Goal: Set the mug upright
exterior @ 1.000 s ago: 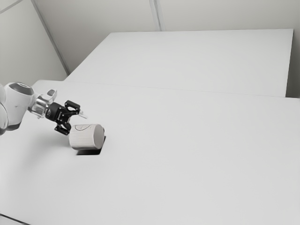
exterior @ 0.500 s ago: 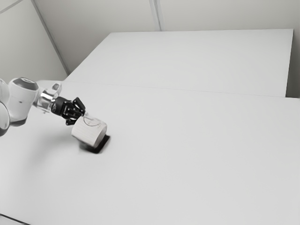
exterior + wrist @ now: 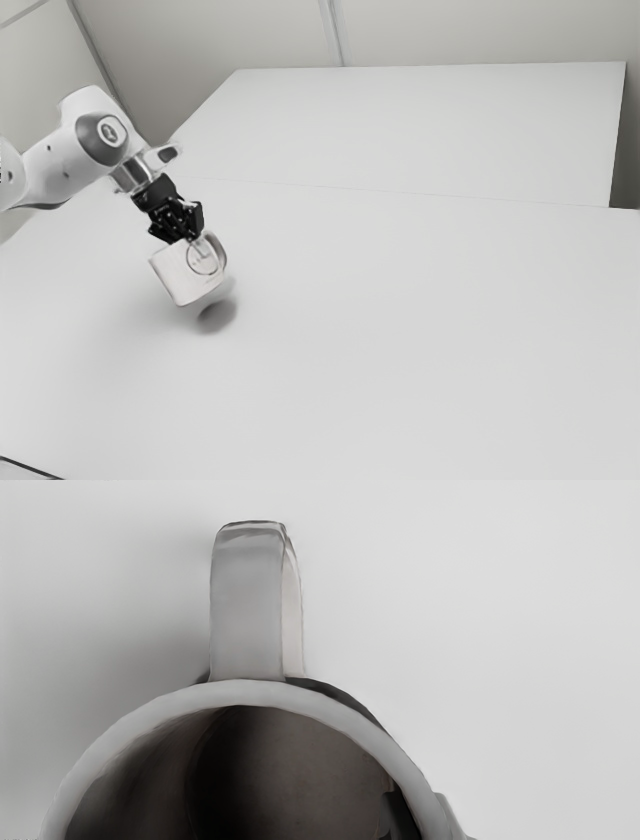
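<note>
White bench spreads beneath a Franka arm as a pale mug, tilted and apparently raised off the surface, hangs from the claw, closed on its wall with one finger inside. Righting looks to be in hand; the next move calls for levelling its base, then lowering it gently.

The mug looks like smooth ceramic, its handle faintly satin, the desk smooth and matt, the end effector plastic-looking, and the smooth arm wears a shiny, metal-looking collar.
</note>
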Robot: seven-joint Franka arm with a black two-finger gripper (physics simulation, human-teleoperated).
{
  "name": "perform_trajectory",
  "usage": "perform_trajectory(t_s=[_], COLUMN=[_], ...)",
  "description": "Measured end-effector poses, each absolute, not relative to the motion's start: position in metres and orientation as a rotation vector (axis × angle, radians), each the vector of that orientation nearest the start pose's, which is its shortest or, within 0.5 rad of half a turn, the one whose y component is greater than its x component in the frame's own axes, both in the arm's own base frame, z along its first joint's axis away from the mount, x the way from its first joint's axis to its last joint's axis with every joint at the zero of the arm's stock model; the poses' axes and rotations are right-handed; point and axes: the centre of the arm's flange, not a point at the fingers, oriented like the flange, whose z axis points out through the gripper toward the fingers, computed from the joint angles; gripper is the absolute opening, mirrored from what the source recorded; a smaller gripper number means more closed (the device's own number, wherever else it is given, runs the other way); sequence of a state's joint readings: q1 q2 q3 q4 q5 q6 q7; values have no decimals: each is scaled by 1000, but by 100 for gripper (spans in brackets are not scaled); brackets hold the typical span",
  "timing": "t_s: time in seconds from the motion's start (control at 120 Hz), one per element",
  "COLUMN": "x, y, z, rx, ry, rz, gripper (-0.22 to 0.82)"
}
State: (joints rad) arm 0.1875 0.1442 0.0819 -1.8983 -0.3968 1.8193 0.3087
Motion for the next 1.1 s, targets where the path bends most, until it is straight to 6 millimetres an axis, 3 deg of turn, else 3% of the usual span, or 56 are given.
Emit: perform_trajectory(t_s=[0.4,1.033,1.1], x=[580,587,587], y=[58,31,26], z=[396,364,363], rx=[-3250,-3177,-3181], ry=[-89,-292,-300], rz=[-42,-105,-107], gripper=[-17,-17,-2])
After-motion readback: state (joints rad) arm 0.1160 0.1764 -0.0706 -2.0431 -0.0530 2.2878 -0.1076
